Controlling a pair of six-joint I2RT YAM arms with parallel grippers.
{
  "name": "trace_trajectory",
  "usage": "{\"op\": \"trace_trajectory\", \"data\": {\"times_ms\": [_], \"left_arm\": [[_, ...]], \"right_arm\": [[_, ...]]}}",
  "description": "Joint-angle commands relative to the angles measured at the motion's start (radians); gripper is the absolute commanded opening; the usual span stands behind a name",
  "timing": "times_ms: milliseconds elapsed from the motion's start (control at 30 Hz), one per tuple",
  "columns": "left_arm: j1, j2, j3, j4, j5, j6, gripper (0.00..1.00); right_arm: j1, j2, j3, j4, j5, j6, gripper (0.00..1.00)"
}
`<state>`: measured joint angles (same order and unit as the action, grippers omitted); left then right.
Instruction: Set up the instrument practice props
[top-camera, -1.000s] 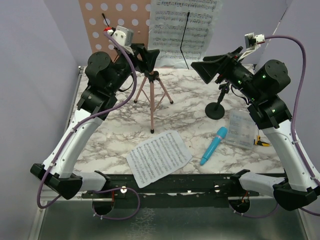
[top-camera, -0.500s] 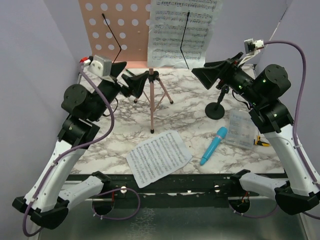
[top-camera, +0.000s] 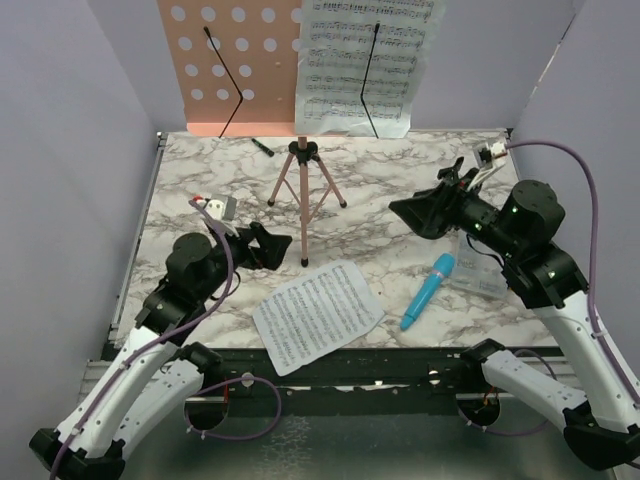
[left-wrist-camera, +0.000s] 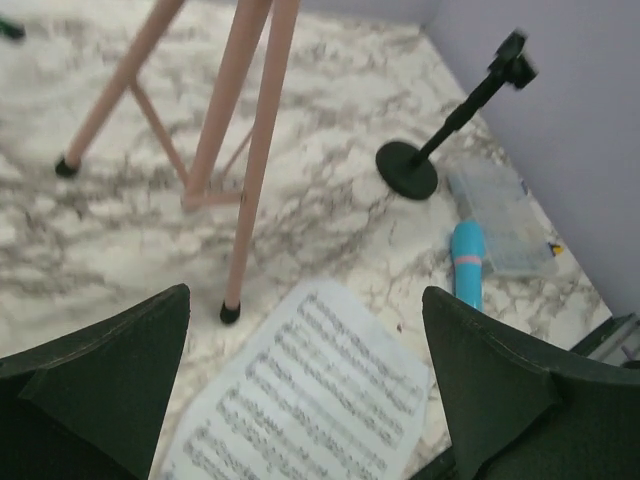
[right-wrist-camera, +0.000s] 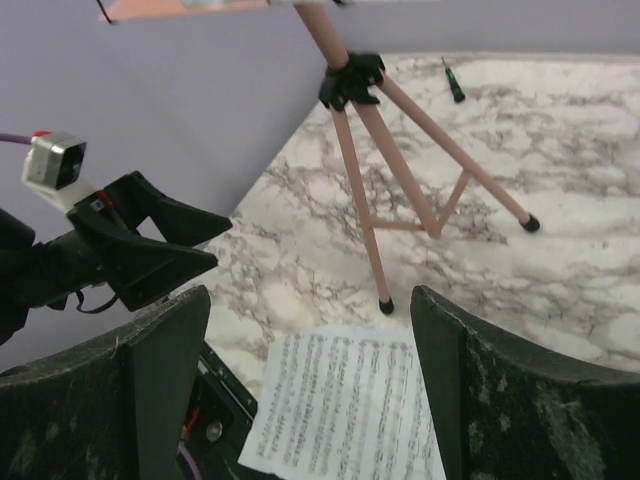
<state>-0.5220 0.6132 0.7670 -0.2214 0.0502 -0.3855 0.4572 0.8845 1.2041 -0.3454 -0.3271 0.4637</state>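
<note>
The pink music stand is up with one page on it. I think the loose page in front of it goes next; flat, so hard to pinch. The left gripper and right gripper are wide open, empty. The blue microphone and black mic stand wait to its right. Marble table, purple walls.
</note>
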Motion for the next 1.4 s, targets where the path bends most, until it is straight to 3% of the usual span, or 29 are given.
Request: {"op": "trace_trajectory", "data": {"times_ms": [0, 133, 400, 633, 900, 1167, 1367], "left_arm": [[0.004, 0.023, -0.134, -0.061, -0.020, -0.244, 0.99], [0.004, 0.102, -0.198, -0.061, -0.007, -0.279, 0.99], [0.004, 0.297, -0.228, -0.060, 0.052, -0.206, 0.99], [0.004, 0.478, -0.180, -0.060, 0.131, -0.124, 0.99], [0.002, 0.639, -0.131, -0.061, 0.059, -0.037, 0.99], [-0.008, 0.787, -0.104, -0.065, 0.057, -0.041, 0.99], [-0.014, 0.850, -0.091, -0.063, 0.146, -0.040, 0.85]], "right_arm": [[0.003, -0.042, -0.143, -0.084, 0.029, 0.021, 0.86], [0.004, -0.070, -0.305, -0.036, -0.007, 0.073, 0.86], [0.004, -0.052, -0.569, 0.104, -0.086, 0.175, 0.86], [0.004, 0.008, -0.619, 0.138, -0.108, 0.174, 0.86], [0.004, 0.045, -0.650, 0.158, -0.133, 0.171, 0.86], [0.004, 0.061, -0.724, 0.207, -0.190, 0.223, 0.86], [0.003, 0.102, -0.809, 0.276, -0.272, 0.288, 0.86]]}}
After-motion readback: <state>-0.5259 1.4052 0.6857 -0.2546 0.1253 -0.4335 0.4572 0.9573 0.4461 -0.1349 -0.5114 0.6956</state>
